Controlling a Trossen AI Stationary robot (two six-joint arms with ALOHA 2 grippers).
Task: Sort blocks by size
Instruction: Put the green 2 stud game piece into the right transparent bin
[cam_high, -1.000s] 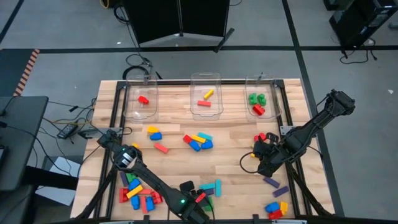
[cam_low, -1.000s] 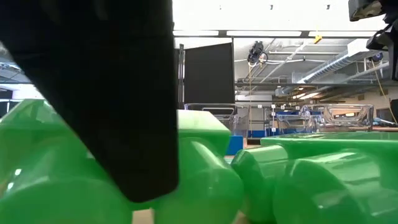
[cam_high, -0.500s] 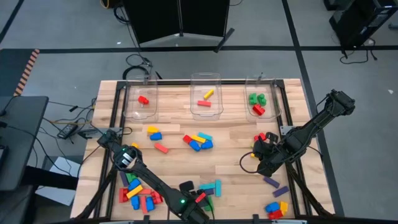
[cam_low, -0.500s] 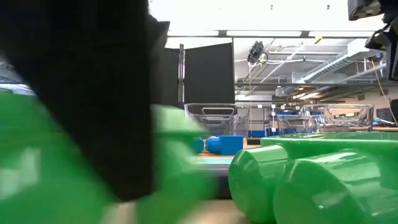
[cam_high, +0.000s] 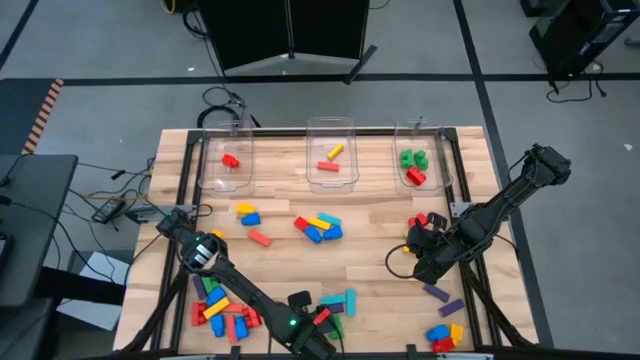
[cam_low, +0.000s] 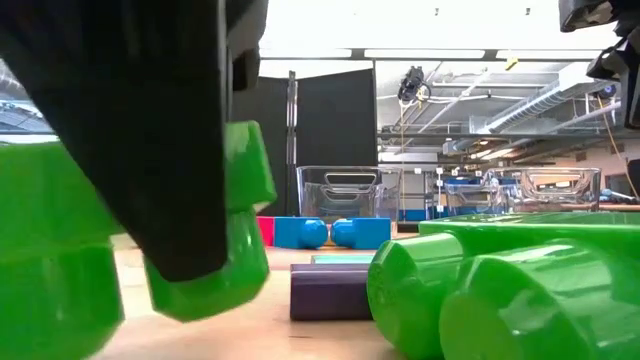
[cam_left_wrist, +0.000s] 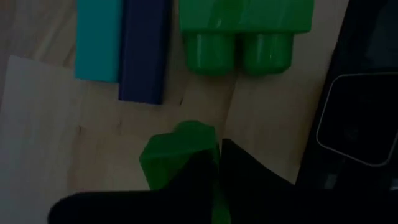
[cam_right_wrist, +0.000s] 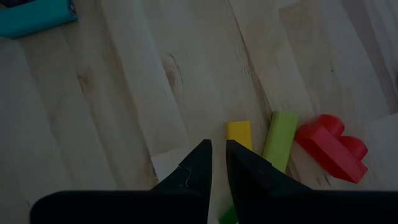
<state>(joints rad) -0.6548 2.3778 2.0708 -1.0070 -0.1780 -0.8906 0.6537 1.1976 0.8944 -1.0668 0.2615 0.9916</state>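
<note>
The blocks lie scattered on the wooden table (cam_high: 370, 250) in groups (cam_high: 318, 227) (cam_high: 220, 305) (cam_high: 443, 335). My left gripper (cam_high: 322, 318) (cam_left_wrist: 217, 155) is at the near edge, shut on a small green block (cam_left_wrist: 177, 155) (cam_low: 225, 230). Beyond it lie a chunky green block (cam_left_wrist: 245, 31), a dark purple block (cam_left_wrist: 144, 50) and a cyan one (cam_left_wrist: 98, 37). My right gripper (cam_high: 425, 255) (cam_right_wrist: 218, 158) hovers at the right over a yellow block (cam_right_wrist: 239, 134), a lime block (cam_right_wrist: 278, 140) and a red block (cam_right_wrist: 329, 146). Its fingers are nearly together, with a green bit (cam_right_wrist: 227, 216) showing between them. My left gripper pinches the small green block by one edge (cam_left_wrist: 208, 155) between its two fingers, which come from above and point down. The block sits tilted beside the finger (cam_low: 150, 150); whether its lower end touches the wood I cannot tell. Of the green piece seen between my right gripper's fingers only a sliver shows, so whether it is held at all, and by what part, cannot be told.
Three clear bins stand along the far edge (cam_high: 225, 160) (cam_high: 331, 160) (cam_high: 418, 165), each with at least one block inside. Large green blocks (cam_low: 500, 290) sit close in front of the low camera. Bare wood lies in the table's middle.
My left gripper has shut on the small green block. The block, which lay flat before, now stands tilted and has shifted aside, uncovering the purple and blue blocks behind it in the low view.
</note>
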